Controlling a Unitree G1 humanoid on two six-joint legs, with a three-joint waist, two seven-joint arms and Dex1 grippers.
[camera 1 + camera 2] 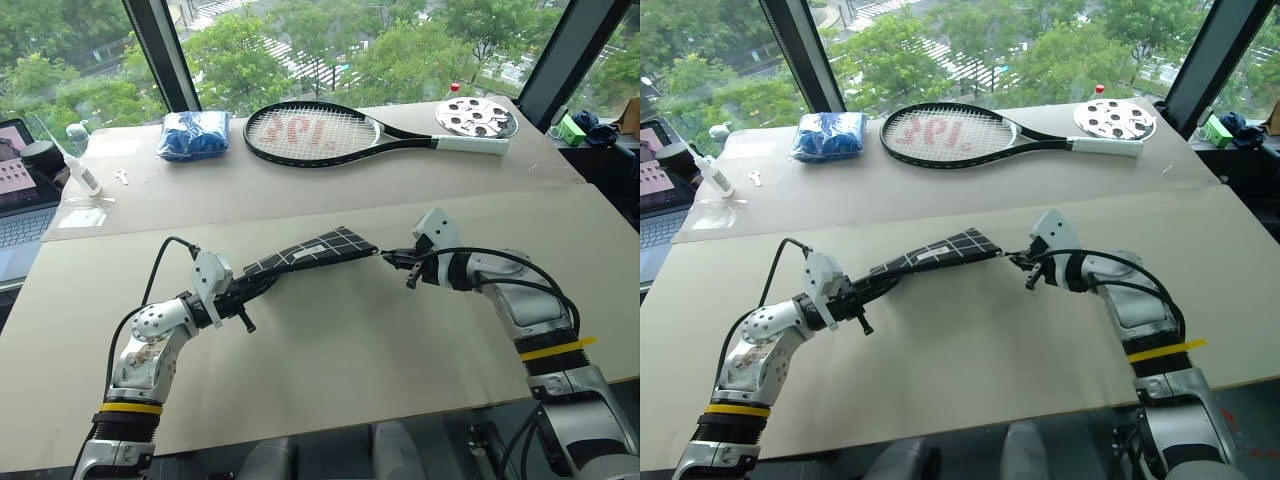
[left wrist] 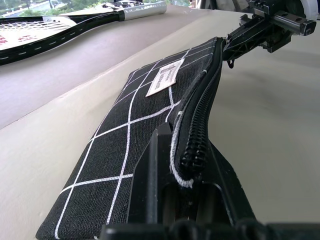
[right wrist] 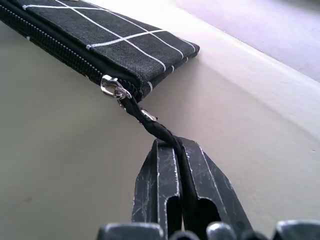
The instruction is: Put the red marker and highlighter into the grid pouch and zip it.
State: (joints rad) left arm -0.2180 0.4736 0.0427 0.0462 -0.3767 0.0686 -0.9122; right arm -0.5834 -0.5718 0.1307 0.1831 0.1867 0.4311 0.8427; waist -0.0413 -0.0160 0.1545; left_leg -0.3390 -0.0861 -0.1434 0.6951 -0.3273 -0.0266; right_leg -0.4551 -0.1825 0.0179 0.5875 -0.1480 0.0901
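The grid pouch (image 1: 310, 252) hangs just above the table, stretched between both grippers. It is black fabric with white grid lines and a small white label (image 2: 165, 77). My left gripper (image 2: 192, 185) is shut on the pouch's left end, at the zipper seam. My right gripper (image 3: 177, 150) is shut on the black zipper pull strap (image 3: 150, 122) at the pouch's right end. The slider (image 3: 112, 89) sits at that right end, and the zipper teeth look closed along the whole edge. The red marker and the highlighter are out of view.
At the back of the table lie a tennis racket (image 1: 330, 132), a blue cloth bundle (image 1: 193, 134) and a white perforated disc (image 1: 475, 117). A laptop (image 1: 20, 190) and a small white bottle (image 1: 82, 172) sit at the far left.
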